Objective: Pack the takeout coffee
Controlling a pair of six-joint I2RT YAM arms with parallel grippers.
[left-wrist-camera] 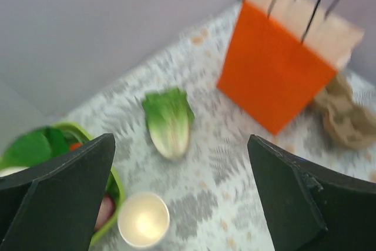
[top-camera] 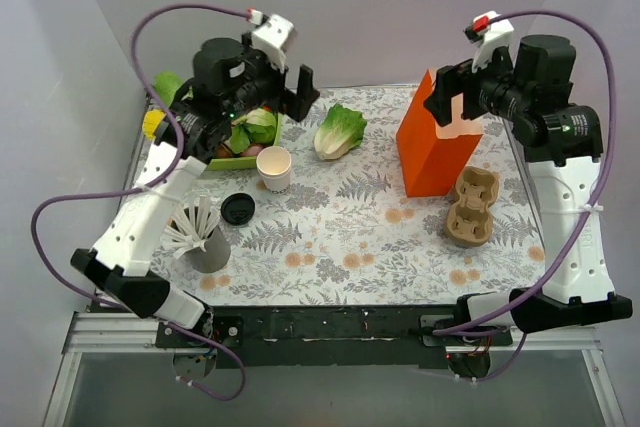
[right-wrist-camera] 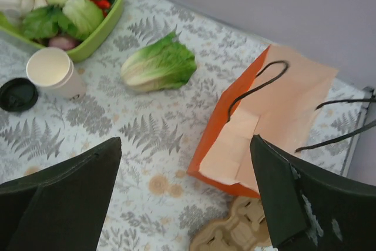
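1. Hanging high over the table's (top-camera: 340,237) far edge, both arms bend forward: left gripper (top-camera: 285,102) near the middle of that edge, right gripper (top-camera: 452,102) above the orange bag (top-camera: 435,147), claws spread and holding nothing. White paper cup (top-camera: 274,167) stands unlidded left of centre, black lid (top-camera: 237,209) just beside.
2. Left wrist: the left gripper (left-wrist-camera: 179,145) is spread wide, with the cup (left-wrist-camera: 143,220) below.
3. Right wrist: the right gripper (right-wrist-camera: 186,142) is spread wide above the bag's (right-wrist-camera: 235,145) open mouth.

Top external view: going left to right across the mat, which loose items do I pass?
grey holder of white sticks → black lid → open white cup → lettuce → orange bag → cardboard cup carrier
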